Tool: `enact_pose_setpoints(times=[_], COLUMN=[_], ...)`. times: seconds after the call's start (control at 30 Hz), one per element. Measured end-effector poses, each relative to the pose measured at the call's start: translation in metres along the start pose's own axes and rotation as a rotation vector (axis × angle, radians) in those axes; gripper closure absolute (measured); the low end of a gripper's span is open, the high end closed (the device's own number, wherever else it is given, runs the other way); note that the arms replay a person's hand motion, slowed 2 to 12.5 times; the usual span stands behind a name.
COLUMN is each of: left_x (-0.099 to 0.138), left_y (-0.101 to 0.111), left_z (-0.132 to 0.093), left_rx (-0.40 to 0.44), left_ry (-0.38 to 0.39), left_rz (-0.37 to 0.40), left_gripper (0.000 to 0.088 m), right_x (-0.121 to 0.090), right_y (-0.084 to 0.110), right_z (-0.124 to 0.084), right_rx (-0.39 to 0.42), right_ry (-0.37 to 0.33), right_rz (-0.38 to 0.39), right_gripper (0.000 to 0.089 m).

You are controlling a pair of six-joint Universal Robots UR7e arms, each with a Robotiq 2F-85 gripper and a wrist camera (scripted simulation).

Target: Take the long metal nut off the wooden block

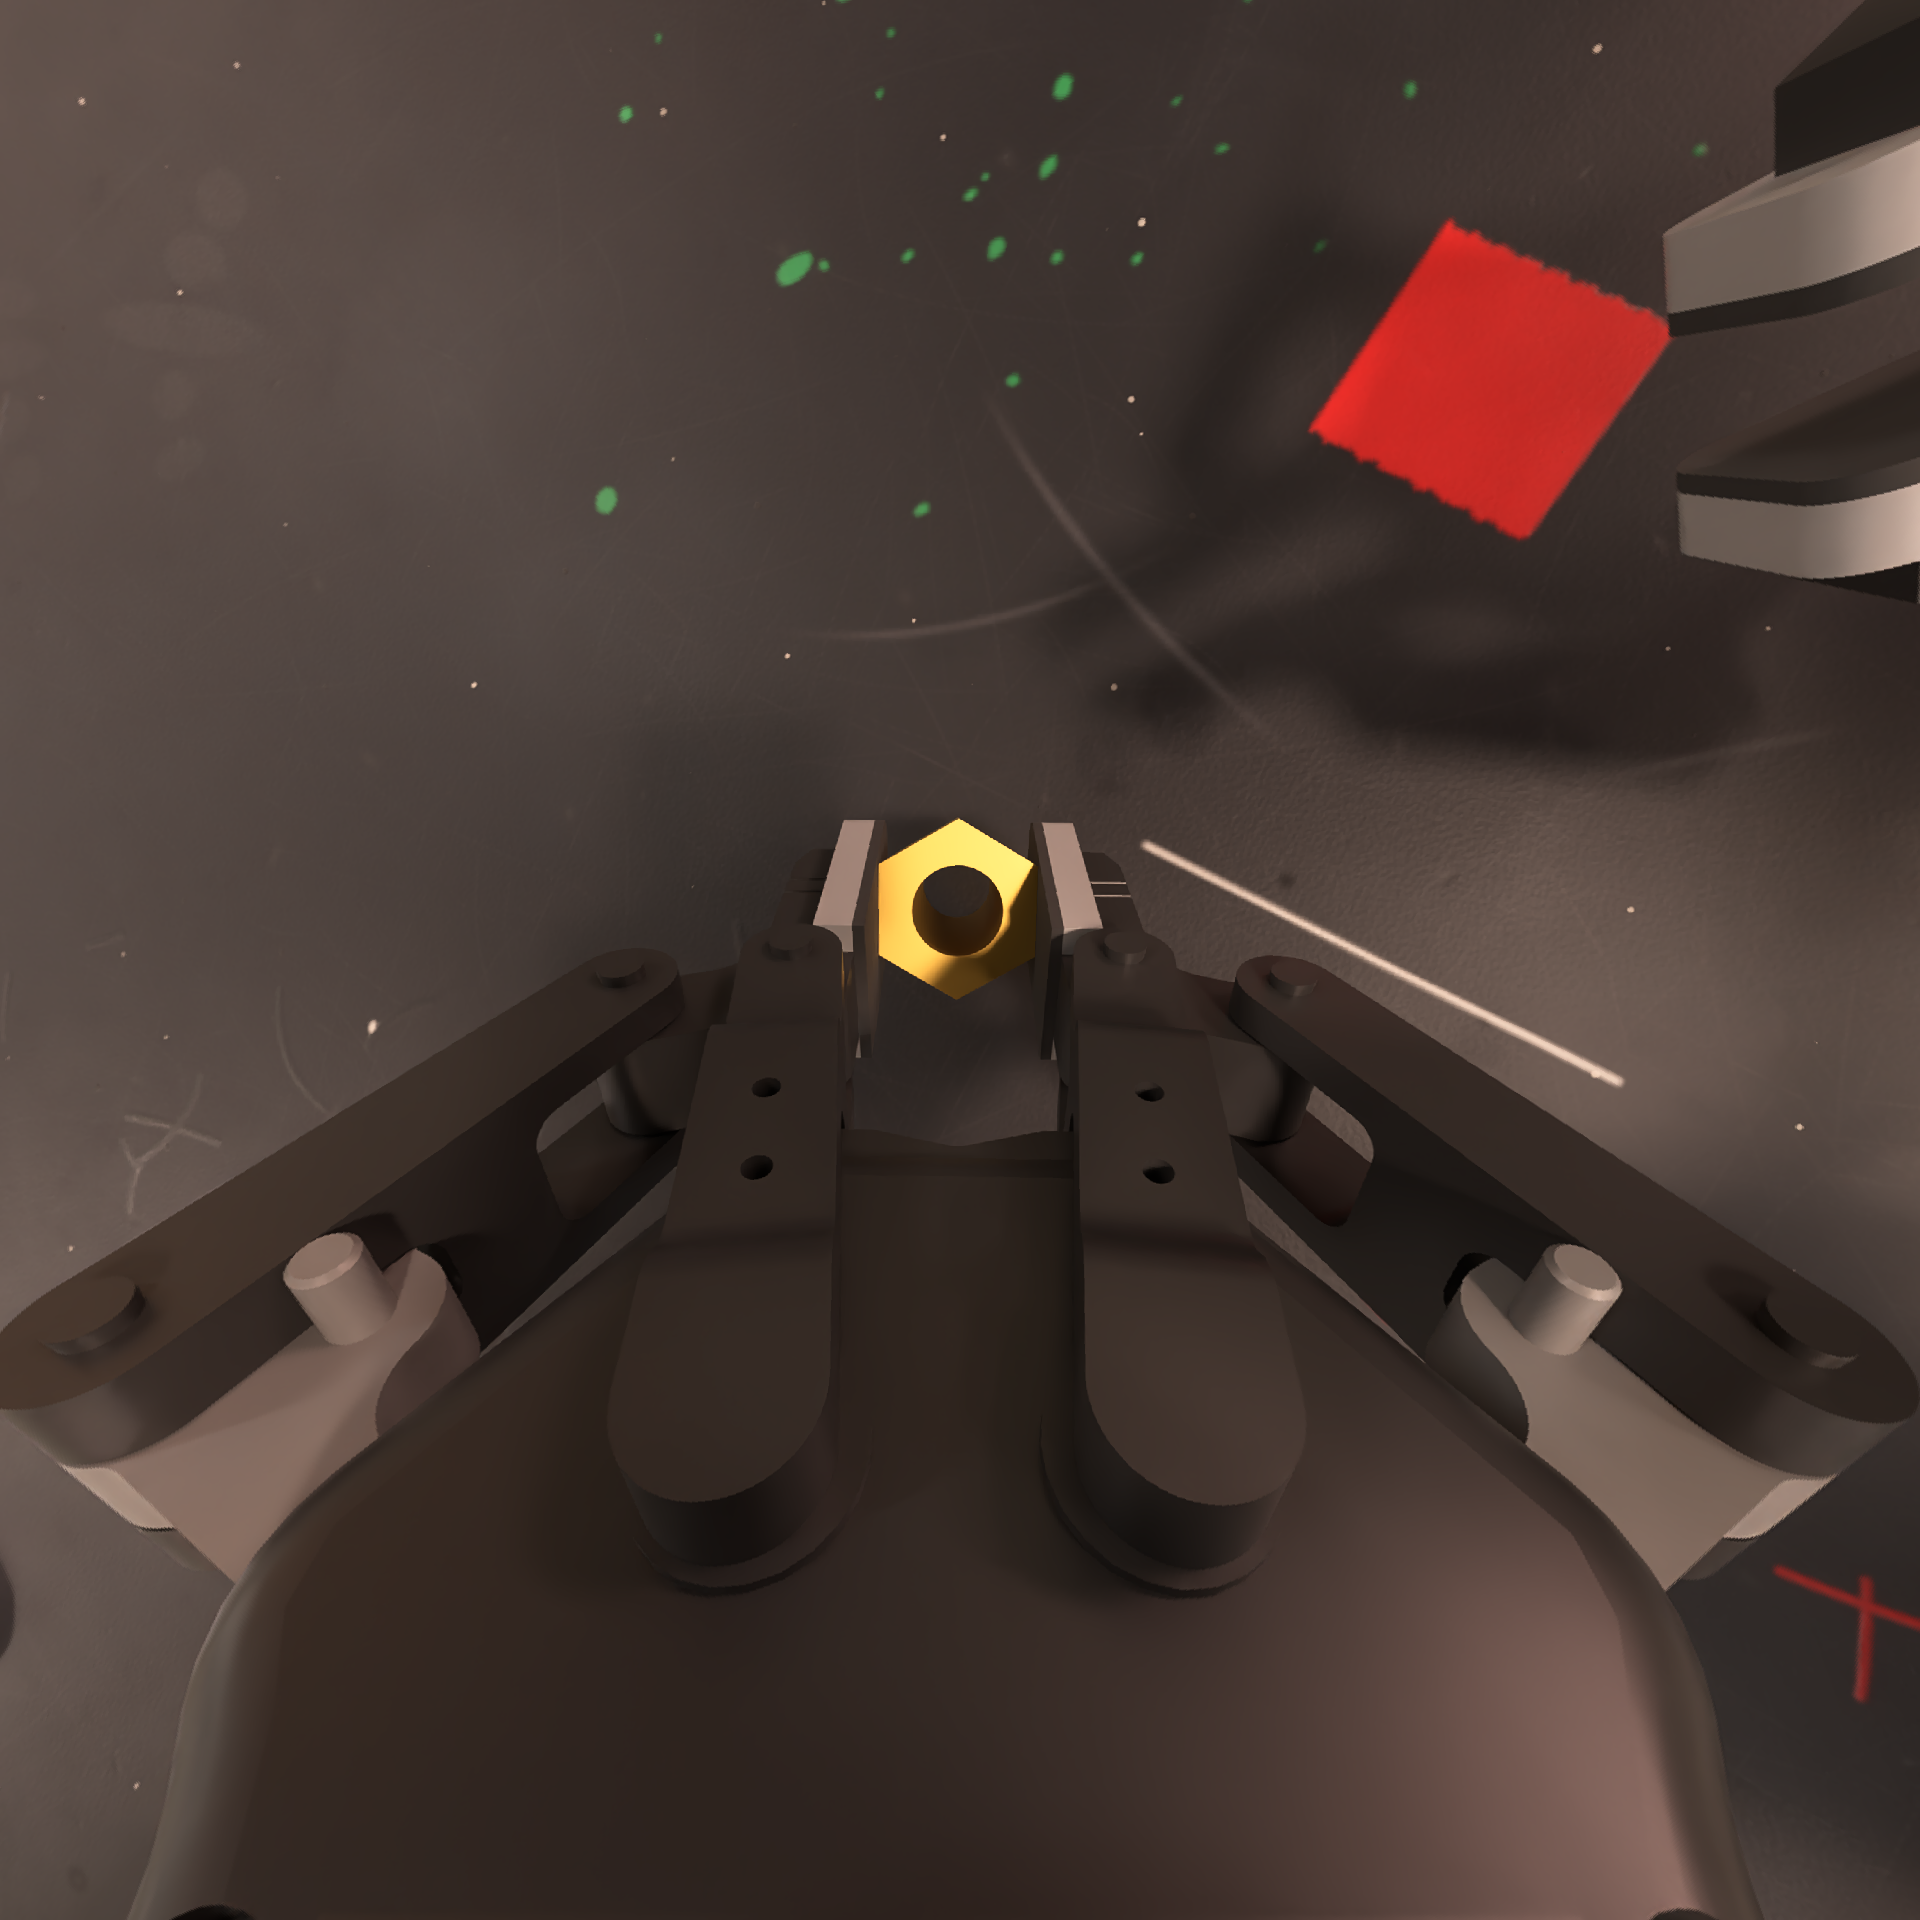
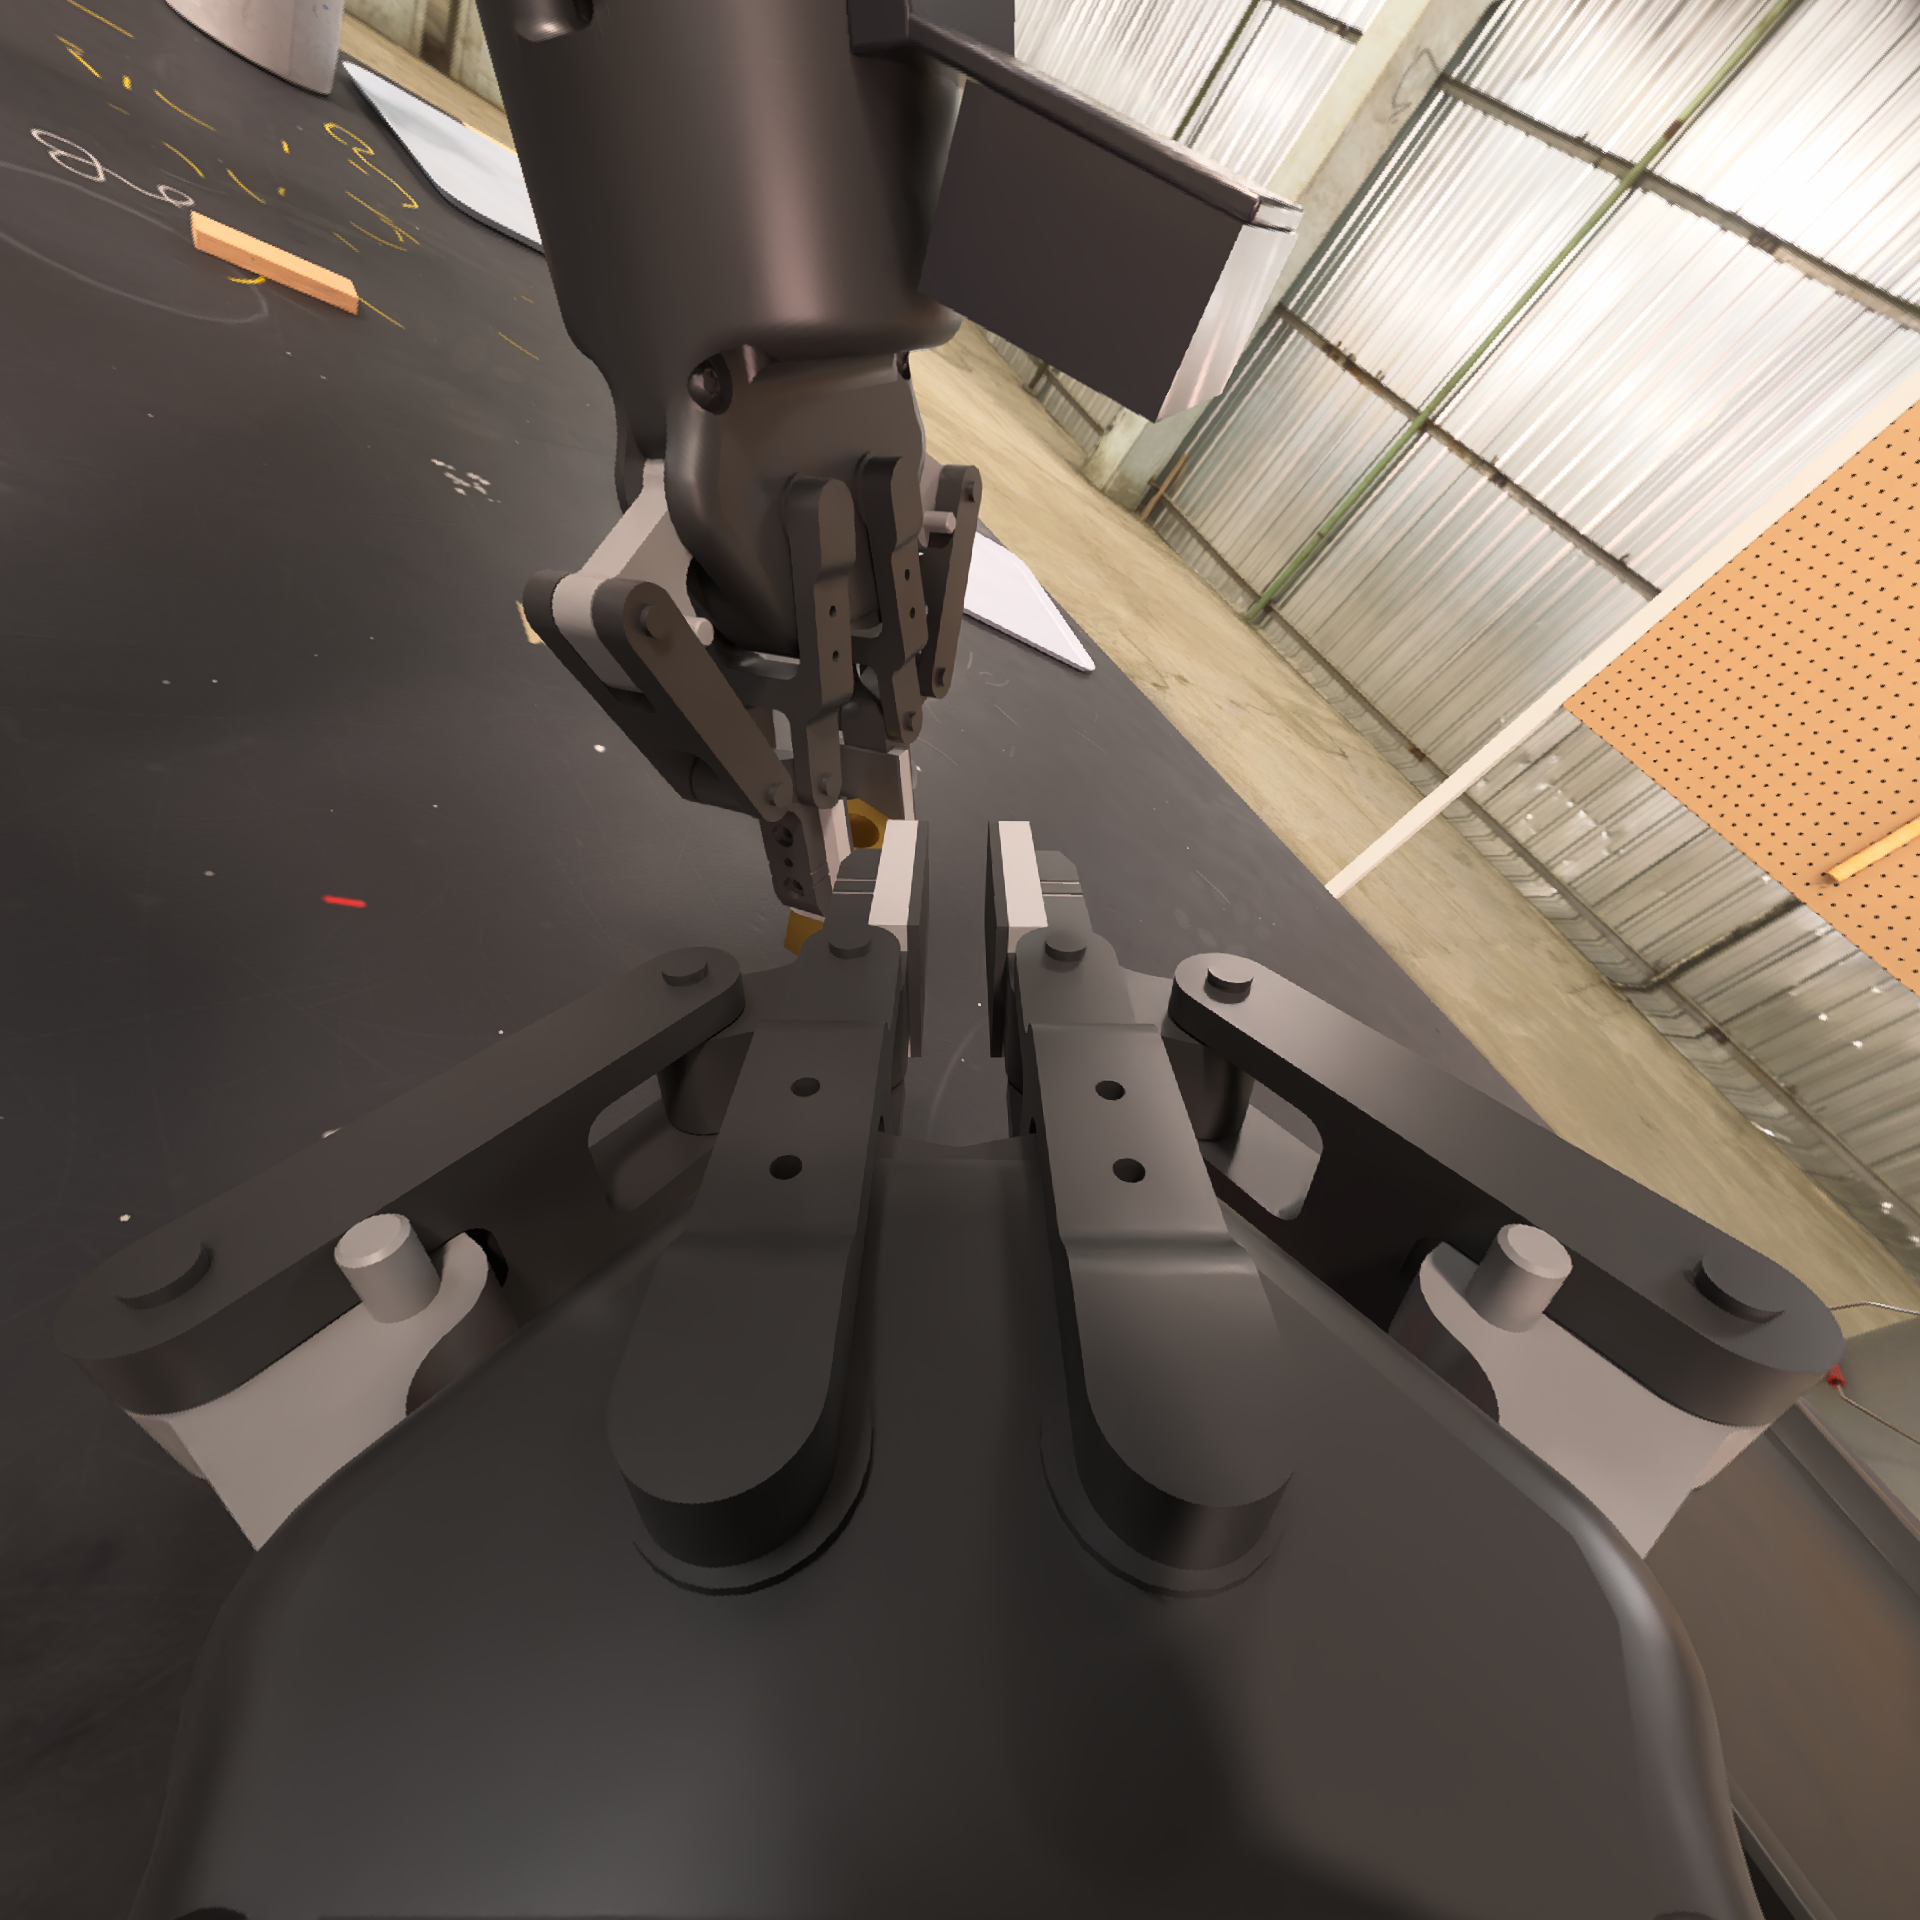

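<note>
My left gripper (image 1: 956,894) is shut on the long metal nut (image 1: 956,909), a gold hexagon seen end-on with its bore facing the camera, held above the dark table. In the right wrist view the left gripper comes down from above, and the nut (image 2: 860,826) shows between its fingers just left of my right gripper (image 2: 956,883). The right gripper's jaws stand nearly together with a narrow gap and hold nothing. The wooden block (image 2: 272,262), a flat pale plank, lies on the table far off at the upper left, with no nut on it.
A flat red square patch (image 1: 1486,379) lies on the dark table (image 1: 520,623) ahead and to the right of the nut, next to the right gripper's fingertips (image 1: 1787,270). A white sheet (image 2: 1023,613) lies near the table's right edge, with the floor and a pegboard wall beyond.
</note>
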State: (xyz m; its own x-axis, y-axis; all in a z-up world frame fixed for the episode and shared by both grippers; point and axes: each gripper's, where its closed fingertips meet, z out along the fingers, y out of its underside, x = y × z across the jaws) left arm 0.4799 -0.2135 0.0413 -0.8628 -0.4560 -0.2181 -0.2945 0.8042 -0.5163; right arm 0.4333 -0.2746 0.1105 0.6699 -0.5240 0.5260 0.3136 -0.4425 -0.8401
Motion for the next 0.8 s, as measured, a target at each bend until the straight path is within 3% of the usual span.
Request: enact_pose_setpoints(times=[0.47, 0.8], left_x=[0.005, 0.005], left_y=[0.000, -0.010], left_z=[0.012, -0.001], left_rx=[-0.019, 0.038], left_ry=[0.027, 0.070], left_rz=[0.017, -0.044], left_gripper=[0.0641, 0.0641], right_x=[0.002, 0.002], right_y=[0.003, 0.004], right_z=[-0.005, -0.004], right_rx=[-0.015, -0.017], right_ry=[0.019, 0.011], right_rz=[0.001, 0.001], right_gripper=[0.0797, 0.0796])
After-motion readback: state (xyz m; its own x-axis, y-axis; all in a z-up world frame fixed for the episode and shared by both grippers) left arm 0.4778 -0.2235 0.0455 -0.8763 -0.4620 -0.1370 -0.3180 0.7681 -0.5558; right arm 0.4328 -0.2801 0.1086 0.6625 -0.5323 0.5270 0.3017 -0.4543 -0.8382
